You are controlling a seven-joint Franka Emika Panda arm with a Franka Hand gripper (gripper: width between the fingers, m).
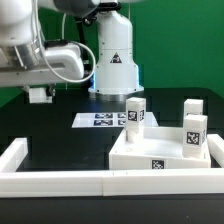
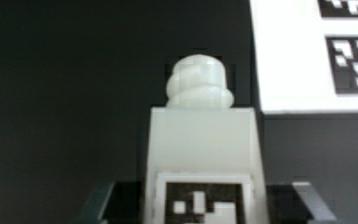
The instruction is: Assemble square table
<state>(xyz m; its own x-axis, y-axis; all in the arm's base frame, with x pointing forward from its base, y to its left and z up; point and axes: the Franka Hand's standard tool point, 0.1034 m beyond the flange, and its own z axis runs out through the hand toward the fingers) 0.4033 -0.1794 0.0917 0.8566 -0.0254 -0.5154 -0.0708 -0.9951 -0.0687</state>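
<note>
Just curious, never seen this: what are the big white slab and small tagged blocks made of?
The slab looks like matte white plastic: even colour, crisp edges. The leg blocks seem the same; one close up shows a smooth, slightly shiny rounded peg. Tags look printed, possibly stickers.

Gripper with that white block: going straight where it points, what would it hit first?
Probably the bare black table: the leg held in the gripper leads, its tip aimed beside the marker board, though depth is unclear.

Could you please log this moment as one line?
gripper: shut on fourth leg | tabletop: three upright legs on it | fourth leg: not yet fitted
</note>
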